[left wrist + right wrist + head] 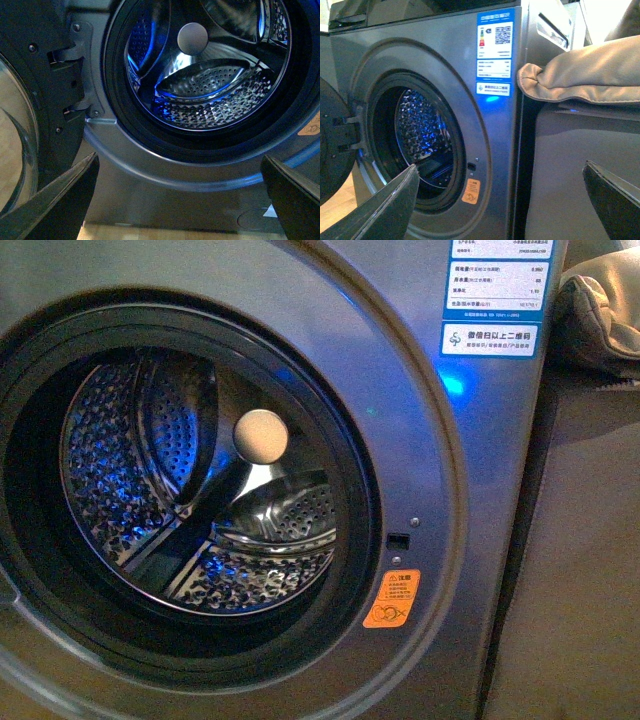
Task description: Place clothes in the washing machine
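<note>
The grey washing machine [420, 440] fills the front view. Its black-rimmed porthole is open and the perforated steel drum [200, 490] shows with blue light inside and no cloth in it. The dark navy garment is not in view in any frame. My left gripper [180, 200] is open and empty, low in front of the porthole rim [150, 165]. My right gripper [502, 200] is open and empty, facing the machine's right front edge [505, 165], beside the orange sticker [471, 191].
The open door [30, 115] hangs at the machine's left, also in the right wrist view [335, 145]. A beige-olive cloth [580, 75] lies on a grey unit [570, 170] right of the machine, also in the front view [600, 320]. Wooden floor [150, 232] lies below.
</note>
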Robot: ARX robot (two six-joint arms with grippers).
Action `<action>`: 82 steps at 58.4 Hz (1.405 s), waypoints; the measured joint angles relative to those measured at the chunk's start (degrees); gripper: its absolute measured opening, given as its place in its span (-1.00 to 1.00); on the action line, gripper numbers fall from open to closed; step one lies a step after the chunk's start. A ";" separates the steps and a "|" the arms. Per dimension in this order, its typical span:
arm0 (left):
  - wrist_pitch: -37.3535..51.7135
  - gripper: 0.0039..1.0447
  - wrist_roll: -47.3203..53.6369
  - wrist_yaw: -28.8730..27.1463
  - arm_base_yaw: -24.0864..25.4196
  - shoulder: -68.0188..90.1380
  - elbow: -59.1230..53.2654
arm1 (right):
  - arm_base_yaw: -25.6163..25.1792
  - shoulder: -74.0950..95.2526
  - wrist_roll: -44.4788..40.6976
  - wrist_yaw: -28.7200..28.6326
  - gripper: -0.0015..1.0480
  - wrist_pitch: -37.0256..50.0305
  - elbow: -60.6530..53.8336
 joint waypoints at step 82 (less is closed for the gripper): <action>0.00 0.88 0.00 0.00 0.00 0.00 0.00 | -34.75 121.31 -42.93 28.87 0.86 -34.21 68.46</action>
